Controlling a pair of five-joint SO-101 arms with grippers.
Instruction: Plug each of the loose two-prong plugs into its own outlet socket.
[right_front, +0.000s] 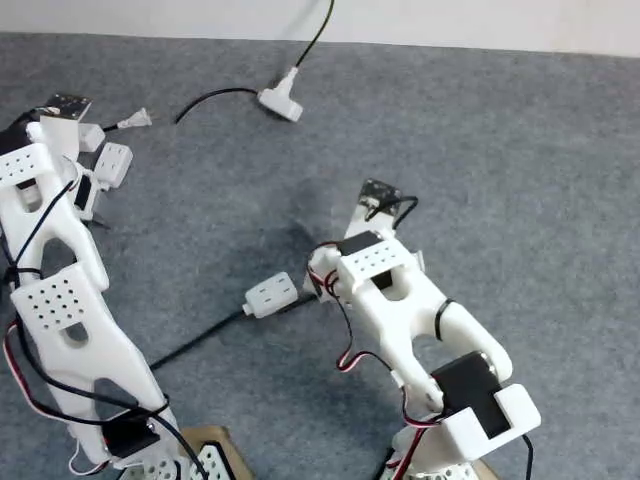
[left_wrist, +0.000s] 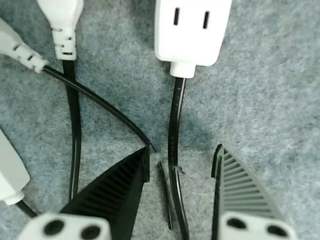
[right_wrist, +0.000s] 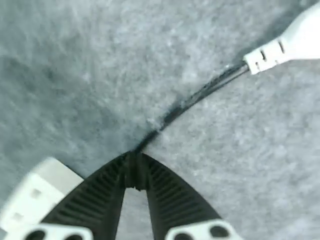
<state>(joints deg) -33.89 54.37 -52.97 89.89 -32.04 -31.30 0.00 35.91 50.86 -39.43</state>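
Two-slot socket (left_wrist: 190, 30) in left wrist view, right tool (right_wrist: 134, 162) pinching cord (right_wrist: 200, 92)

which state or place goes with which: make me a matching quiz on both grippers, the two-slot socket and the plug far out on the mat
Things:
1. left gripper
2. right gripper
3. two-slot socket
4. far plug

States or places:
a. fingers closed together
b. far part of the grey mat, away from both arms
c. open, a black cable running between its fingers
d. just ahead of the open gripper, slots showing

Pairs: 1-c, 2-a, 3-d, 4-b
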